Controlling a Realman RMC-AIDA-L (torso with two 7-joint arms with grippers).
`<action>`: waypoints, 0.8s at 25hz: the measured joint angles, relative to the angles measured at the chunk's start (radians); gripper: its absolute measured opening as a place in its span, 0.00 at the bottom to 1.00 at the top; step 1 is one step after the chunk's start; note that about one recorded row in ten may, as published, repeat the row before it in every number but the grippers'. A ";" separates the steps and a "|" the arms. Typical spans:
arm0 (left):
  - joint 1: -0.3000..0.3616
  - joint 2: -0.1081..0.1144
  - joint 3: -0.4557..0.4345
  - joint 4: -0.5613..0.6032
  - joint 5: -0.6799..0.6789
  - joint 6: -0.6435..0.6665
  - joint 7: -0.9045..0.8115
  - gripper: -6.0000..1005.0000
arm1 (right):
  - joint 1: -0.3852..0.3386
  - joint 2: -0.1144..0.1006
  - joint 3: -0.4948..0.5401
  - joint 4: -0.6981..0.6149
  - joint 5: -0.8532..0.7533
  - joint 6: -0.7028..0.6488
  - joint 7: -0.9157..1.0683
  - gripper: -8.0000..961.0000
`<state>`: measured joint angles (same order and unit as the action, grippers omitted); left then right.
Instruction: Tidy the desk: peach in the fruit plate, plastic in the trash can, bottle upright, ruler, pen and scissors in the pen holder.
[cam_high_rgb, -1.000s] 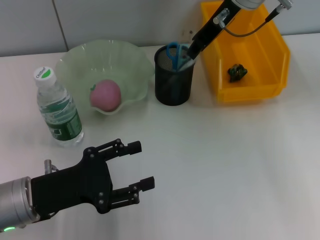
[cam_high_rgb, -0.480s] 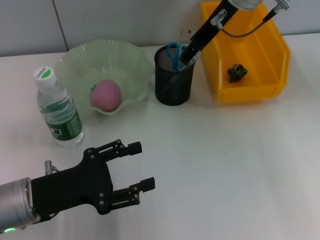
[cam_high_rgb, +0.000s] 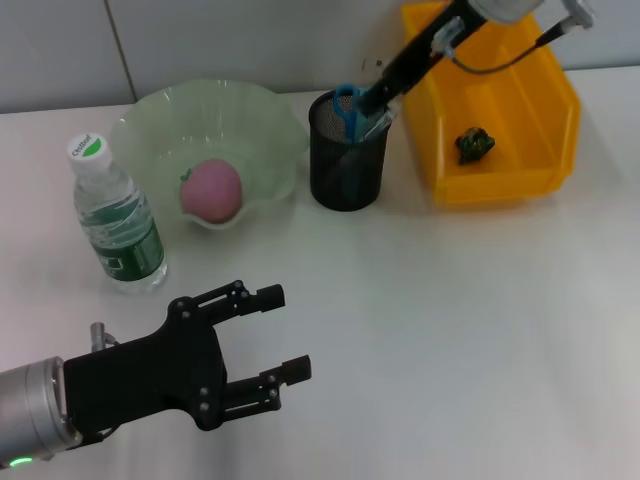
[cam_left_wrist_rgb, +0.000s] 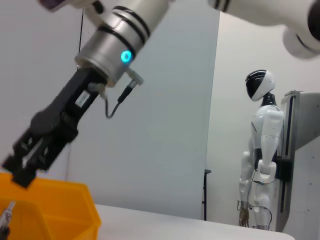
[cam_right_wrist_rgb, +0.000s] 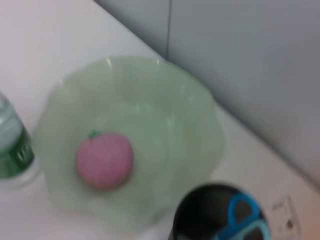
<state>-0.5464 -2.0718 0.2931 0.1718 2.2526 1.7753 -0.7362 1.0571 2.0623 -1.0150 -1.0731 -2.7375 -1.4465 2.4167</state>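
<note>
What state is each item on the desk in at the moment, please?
Peach: lying in the fruit plate.
Bottle: upright, capped.
Scissors: standing in the pen holder.
Plastic: inside the trash can.
Left end effector: open, empty.
Right end effector: at the pen holder's rim.

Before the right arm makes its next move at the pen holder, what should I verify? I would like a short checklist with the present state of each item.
1. Peach in the fruit plate: ok.
2. Bottle upright, beside the plate: ok.
3. Scissors in the pen holder, blue handles up: ok.
4. Ruler and pen in the holder: cannot tell.
5. Dark crumpled piece lies in the yellow bin: ok if that is the plastic.
6. Right gripper at the holder's rim, jaws hidden: cannot tell. Left gripper parked low in front, jaws open: ok.
</note>
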 joint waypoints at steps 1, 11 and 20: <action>0.000 0.000 0.001 0.000 0.000 0.000 0.000 0.75 | -0.047 0.014 -0.012 -0.077 0.032 -0.012 -0.017 0.77; 0.003 0.000 0.008 -0.005 0.002 -0.025 0.041 0.75 | -0.590 0.016 -0.125 -0.495 0.674 -0.037 -0.262 0.77; -0.001 -0.001 0.008 -0.006 0.005 -0.040 0.036 0.75 | -0.889 0.013 -0.064 -0.202 1.040 -0.197 -0.802 0.77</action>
<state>-0.5476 -2.0723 0.3012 0.1655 2.2571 1.7353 -0.7003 0.1680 2.0758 -1.0786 -1.2748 -1.6979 -1.6433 1.6151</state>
